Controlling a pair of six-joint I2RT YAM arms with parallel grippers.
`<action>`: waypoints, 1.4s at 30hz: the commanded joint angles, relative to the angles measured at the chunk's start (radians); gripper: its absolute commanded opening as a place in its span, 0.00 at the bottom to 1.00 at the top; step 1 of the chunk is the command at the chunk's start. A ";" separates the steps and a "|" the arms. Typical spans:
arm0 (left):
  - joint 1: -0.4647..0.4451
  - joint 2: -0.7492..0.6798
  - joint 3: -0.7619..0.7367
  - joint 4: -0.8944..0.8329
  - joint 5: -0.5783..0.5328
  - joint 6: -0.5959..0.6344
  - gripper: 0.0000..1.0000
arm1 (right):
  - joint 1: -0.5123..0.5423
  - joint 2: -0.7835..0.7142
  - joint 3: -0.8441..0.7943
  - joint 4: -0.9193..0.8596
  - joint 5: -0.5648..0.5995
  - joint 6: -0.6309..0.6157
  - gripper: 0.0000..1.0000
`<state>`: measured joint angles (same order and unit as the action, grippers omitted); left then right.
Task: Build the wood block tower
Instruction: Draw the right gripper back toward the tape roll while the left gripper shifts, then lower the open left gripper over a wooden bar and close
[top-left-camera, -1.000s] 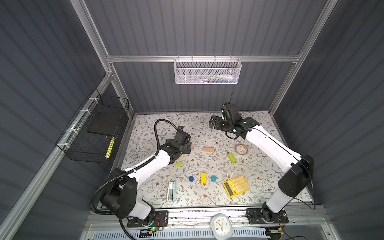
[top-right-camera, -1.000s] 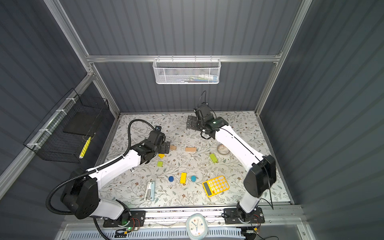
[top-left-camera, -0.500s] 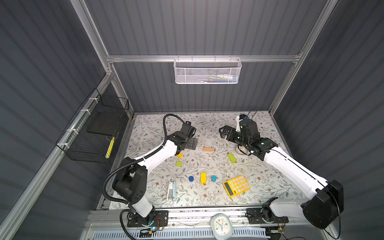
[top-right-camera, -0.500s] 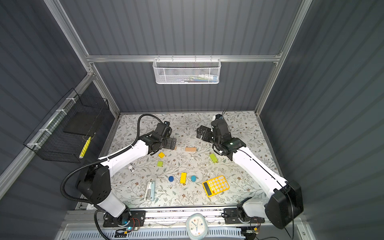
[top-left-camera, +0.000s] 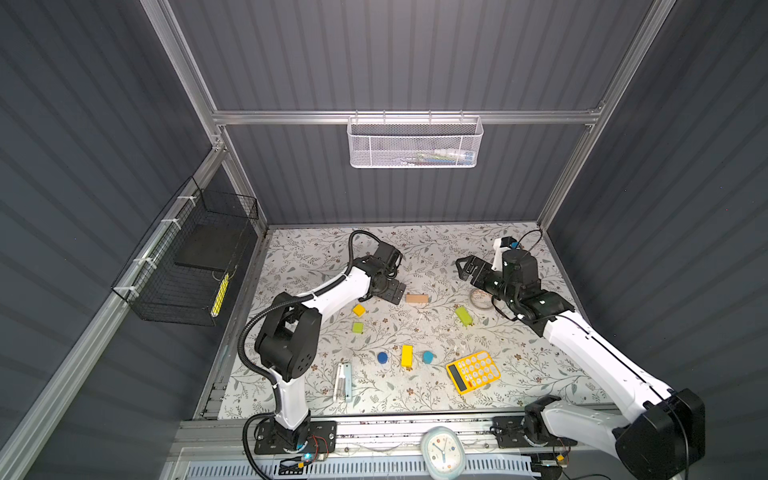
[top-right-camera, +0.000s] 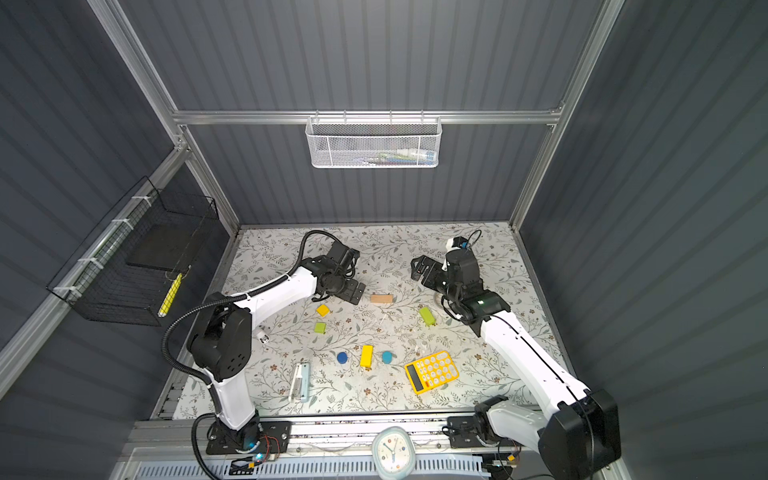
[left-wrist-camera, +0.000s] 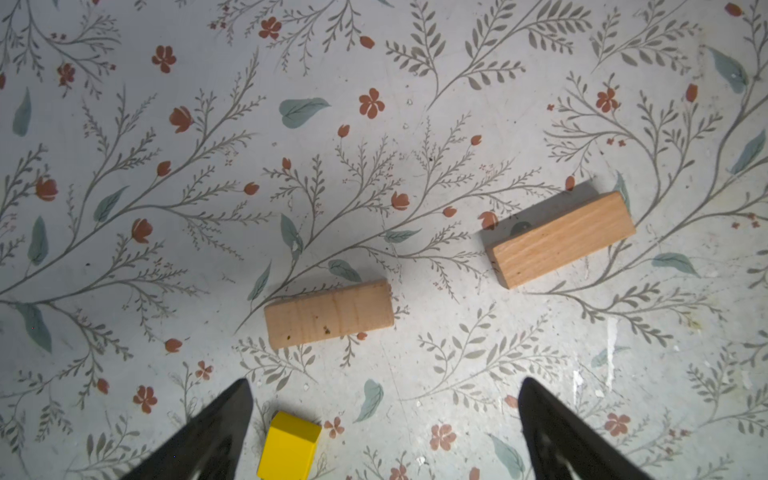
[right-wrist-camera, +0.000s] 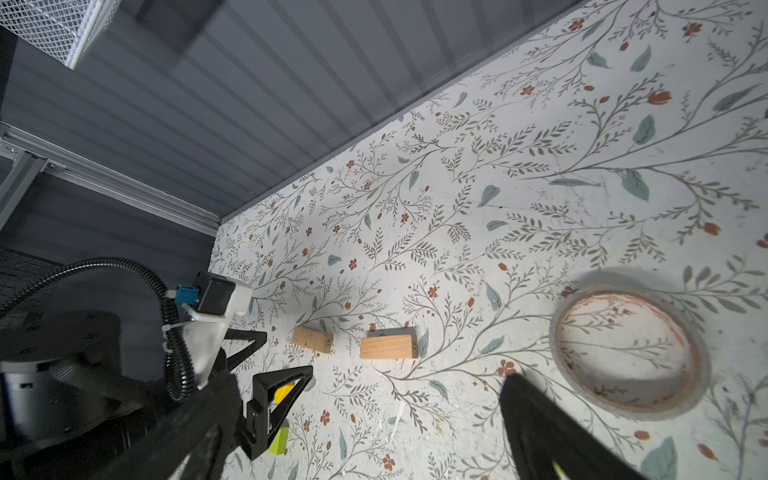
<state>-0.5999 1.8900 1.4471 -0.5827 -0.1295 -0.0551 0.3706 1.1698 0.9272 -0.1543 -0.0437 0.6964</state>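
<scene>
While no block yet rests on another, the pieces of the wood block tower lie singly across the flowered worktop (top-left-camera: 419, 249). The left gripper (top-left-camera: 390, 291) hangs low over the middle-left, its jaws spread wide and holding nothing. In the left wrist view the first tan bar (left-wrist-camera: 328, 313) lies flat just ahead of the fingertips (left-wrist-camera: 226, 415), within the span of the jaws but apart from them. In both top views this bar is hidden under the gripper. The second tan bar (top-left-camera: 416, 298) lies just beside it, on the side towards the right arm, and the two do not touch. The yellow cube (top-left-camera: 359, 309) sits close by the left gripper, with the lime cube (top-left-camera: 357, 327) just in front of it.

The right gripper (top-left-camera: 467, 268) hangs above the back right of the worktop, jaws likewise wide apart and empty, clear of the second tan bar, with the tape roll (top-left-camera: 480, 300) near it. Nearer the front, the yellow bar (top-left-camera: 407, 356) lies between the dark blue cylinder (top-left-camera: 382, 356) and the lighter blue cylinder (top-left-camera: 427, 356). The lime bar (top-left-camera: 463, 316) lies near the tape roll.
</scene>
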 joint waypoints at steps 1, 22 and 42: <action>0.034 0.027 0.046 -0.057 0.080 0.034 1.00 | -0.010 0.024 -0.003 0.038 -0.044 0.004 0.99; 0.114 0.121 0.038 -0.036 0.131 0.044 0.99 | -0.019 0.077 0.016 0.047 -0.090 0.012 0.99; 0.117 0.194 0.088 -0.024 0.044 0.021 0.96 | -0.019 0.101 0.036 0.016 -0.087 0.006 0.99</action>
<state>-0.4889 2.0598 1.5070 -0.6006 -0.0723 -0.0303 0.3557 1.2663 0.9363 -0.1284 -0.1318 0.7036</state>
